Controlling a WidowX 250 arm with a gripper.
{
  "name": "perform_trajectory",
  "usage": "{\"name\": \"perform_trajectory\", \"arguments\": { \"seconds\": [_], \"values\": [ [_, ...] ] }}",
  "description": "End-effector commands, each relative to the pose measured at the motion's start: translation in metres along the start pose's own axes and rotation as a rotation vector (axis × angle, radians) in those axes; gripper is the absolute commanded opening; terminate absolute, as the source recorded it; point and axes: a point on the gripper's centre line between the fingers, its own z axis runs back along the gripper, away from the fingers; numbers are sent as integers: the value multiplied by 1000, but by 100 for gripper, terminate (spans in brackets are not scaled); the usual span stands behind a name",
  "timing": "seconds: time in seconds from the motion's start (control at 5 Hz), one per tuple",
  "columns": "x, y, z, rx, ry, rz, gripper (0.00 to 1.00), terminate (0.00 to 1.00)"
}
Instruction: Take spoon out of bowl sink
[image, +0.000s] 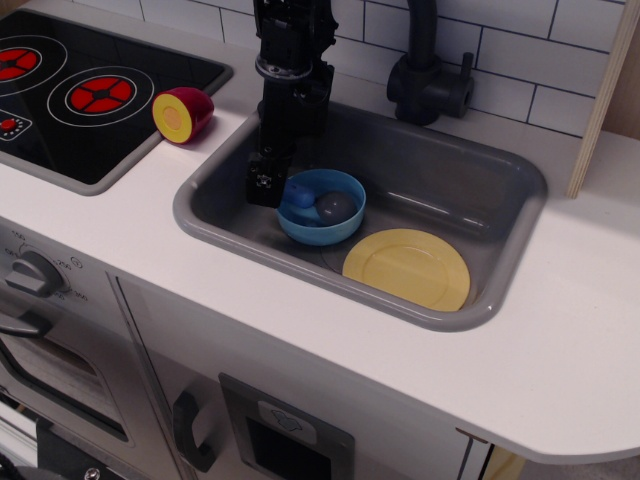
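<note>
The light-blue bowl (322, 225) stands in the left part of the grey sink (500, 180). The spoon (300, 198) lies in the bowl, with its grey ball head (335, 207) at the middle and its light-blue handle pointing left over the rim. My black gripper (267, 181) hangs straight down at the bowl's left rim, right at the handle's outer end. Its body hides the handle tip, so I cannot tell how the jaws stand or whether they grip the handle.
A flat yellow plate (407, 268) lies in the sink to the right of the bowl. A black faucet (428, 70) stands behind the sink. A red and yellow toy fruit half (182, 113) sits on the white counter beside the black stove (80, 95).
</note>
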Motion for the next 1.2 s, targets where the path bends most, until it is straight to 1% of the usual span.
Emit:
{"name": "perform_trajectory", "arguments": {
  "seconds": [0.0, 0.2, 0.4, 0.8, 1.0],
  "values": [
    [-3, 10, 11, 45, -16, 10, 100, 0],
    [-3, 8, 9, 47, -20, 7, 100, 0],
    [-4, 8, 13, 37, -34, 15, 0, 0],
    [-14, 14, 32, 75, -49, 72, 0, 0],
    [-20, 19, 44, 92, -70, 108, 0, 0]
  ]
}}
